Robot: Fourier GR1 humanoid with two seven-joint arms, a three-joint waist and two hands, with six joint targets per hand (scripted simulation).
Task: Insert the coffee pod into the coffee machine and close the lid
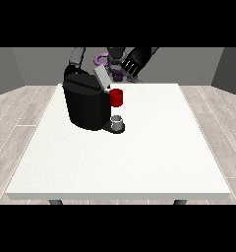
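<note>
Nearest us the white table (139,162) lies bare. Well ahead of our raised hand (132,61) at the view's right, fingers relaxed and holding nothing, a grey mug rests beneath the coffee machine (85,103), whose lid (101,78) tilts open to receive the pod.

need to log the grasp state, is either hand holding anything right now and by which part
Nothing is visibly held. The hand at the view's right hangs raised above the table's far edge with nothing in it; the other hand is hidden behind the coffee machine.
</note>
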